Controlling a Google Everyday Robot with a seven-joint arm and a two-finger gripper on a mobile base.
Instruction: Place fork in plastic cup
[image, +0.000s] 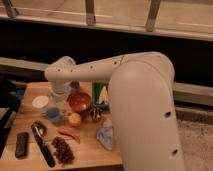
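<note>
Arm: the big white arm (135, 100) sweeps in from the right and bends down over the back left of the wooden bench (90, 150).
Gripper: the gripper (59, 95) hangs just under the arm's left end, low over the bench, between the white disc and the red-orange bowl.
Jaws: cannot tell whether they are apart or together, or clamped on anything.
Plastic cup: the light-blue cup (52, 114) stands upright on the bench just below the gripper, left of the yellow fruit.
Fork: cannot be picked out for certain; a small shiny thing (94, 116) sits right of the fruit, too unclear to name.
Red-orange bowl: the bowl (79, 101) sits beside the gripper on its right, with a purple bowl (75, 86) peeking out behind it.
Front row: a red chili pepper (69, 134), a cluster of dark grapes (62, 149), a black-handled tool (42, 143) and a flat black block (21, 144).
Others: white disc (40, 101) at the left, yellow fruit (75, 119) in the middle, crumpled blue cloth (105, 135) at the right, green packet (101, 95) at the back.
</note>
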